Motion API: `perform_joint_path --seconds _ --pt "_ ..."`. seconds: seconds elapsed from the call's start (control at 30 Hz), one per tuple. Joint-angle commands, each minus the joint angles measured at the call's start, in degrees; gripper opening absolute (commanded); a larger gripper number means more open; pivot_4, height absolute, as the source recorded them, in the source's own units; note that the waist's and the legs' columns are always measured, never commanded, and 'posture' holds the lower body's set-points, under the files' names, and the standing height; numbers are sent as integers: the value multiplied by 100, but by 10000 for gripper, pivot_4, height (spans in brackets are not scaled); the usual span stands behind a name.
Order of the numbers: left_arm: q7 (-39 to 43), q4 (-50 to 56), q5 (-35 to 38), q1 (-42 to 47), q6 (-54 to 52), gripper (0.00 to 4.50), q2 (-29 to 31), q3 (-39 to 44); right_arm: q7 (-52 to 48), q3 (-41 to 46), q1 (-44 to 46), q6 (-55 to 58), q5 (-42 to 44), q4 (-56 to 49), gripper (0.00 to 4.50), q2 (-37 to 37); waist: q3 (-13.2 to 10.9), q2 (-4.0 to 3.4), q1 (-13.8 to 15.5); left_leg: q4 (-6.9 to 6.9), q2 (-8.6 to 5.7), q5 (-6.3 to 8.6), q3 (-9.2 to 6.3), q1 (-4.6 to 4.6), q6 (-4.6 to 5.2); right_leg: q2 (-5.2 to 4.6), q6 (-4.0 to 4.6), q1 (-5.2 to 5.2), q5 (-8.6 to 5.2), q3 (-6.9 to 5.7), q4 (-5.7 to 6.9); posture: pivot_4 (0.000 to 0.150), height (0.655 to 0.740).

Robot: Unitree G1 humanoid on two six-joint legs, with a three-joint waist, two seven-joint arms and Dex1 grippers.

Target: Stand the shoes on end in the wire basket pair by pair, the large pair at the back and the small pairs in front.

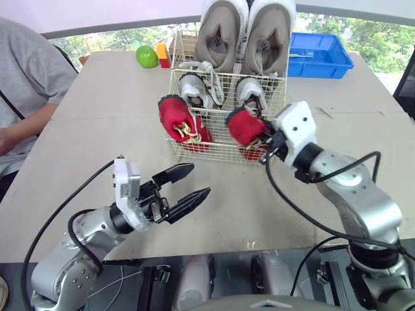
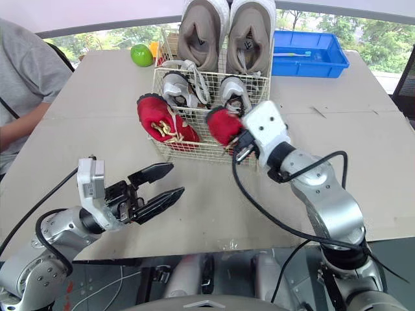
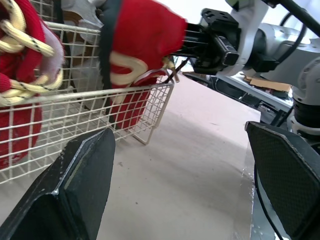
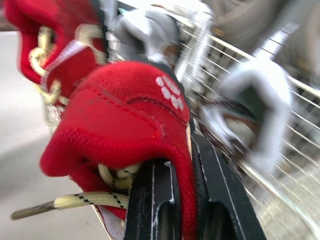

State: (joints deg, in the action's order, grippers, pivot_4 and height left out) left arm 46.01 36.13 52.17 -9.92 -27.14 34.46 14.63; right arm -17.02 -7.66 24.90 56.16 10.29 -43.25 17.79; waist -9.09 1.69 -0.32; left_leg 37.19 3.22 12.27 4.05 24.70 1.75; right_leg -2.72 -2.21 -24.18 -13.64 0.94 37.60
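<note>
While the right pincer (image 1: 266, 141) grips a red shoe (image 1: 244, 126) at the front of the wire basket (image 1: 217, 133), the left pincer (image 1: 200, 179) hangs open near it.

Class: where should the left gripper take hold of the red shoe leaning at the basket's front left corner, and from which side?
Probably the upper end of the red shoe, from the robot's left and above: that end leans out over the rim of the wire basket, and the left gripper hovers open on that side.

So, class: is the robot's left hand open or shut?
Open: on the left hand, the two black fingers stand apart above the table, nothing between them.
</note>
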Motion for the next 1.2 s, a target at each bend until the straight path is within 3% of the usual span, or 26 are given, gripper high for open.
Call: perform_joint_path --seconds 0.03,0.23,0.4,0.53,0.63,0.77,0.9,1.03,1.2 --pt "111 -167 -87 240 120 45000 -52 -161 764 472 -322 830 -265 -137 555 -362 3 0 10 1 -1 0 0 -1 0 1 0 1 0 -3 2 1500 7400" --pt "259 -411 -186 447 169 45000 -65 -251 1188 1449 548 1791 65 -64 555 -1567 6 2 -40 8 2 0 -4 -5 -1 0 0 1 1 2 11 1500 7400" --pt "308 -441 -230 474 208 45000 -77 -278 861 1635 1119 2946 447 -189 555 -1713 1 -6 -52 7 3 -1 -17 2 1 -5 1 -5 2 -3 8 1500 7400" --pt "293 -358 -275 360 256 45000 -119 -289 926 1434 958 3454 436 -200 555 -1607 2 -6 -69 -11 4 0 -17 1 1 0 1 -8 1 -6 1 1500 7400" --pt "261 -297 -266 294 271 45000 -143 -277 1030 1761 906 3625 426 -176 555 -2140 3 -5 -76 -13 5 0 -18 -1 0 5 0 -8 0 -8 2 1500 7400" --pt "225 -276 -262 237 284 45000 -158 -247 1092 2594 1631 3634 529 -70 555 -3132 0 -11 -86 -9 9 0 -26 1 -1 5 1 -11 1 -10 6 1500 7400" --pt "228 -292 -321 225 337 45000 -203 -310 1317 2597 2101 3633 454 256 555 -2940 -6 -20 -99 -9 5 0 -14 12 0 -5 2 -27 1 -1 5 1500 7400" --pt "274 -323 -384 147 415 45000 -247 -315 1385 1918 1595 3633 492 222 555 -2278 -5 -18 -173 -18 4 -1 -13 16 0 -1 1 -31 1 -1 4 1500 7400" --pt "281 -267 -412 91 440 45000 -282 -379 1566 2156 1968 3634 472 403 555 -2863 -5 -19 -230 -33 2 -1 -8 10 0 7 -1 -34 1 6 3 1500 7400"
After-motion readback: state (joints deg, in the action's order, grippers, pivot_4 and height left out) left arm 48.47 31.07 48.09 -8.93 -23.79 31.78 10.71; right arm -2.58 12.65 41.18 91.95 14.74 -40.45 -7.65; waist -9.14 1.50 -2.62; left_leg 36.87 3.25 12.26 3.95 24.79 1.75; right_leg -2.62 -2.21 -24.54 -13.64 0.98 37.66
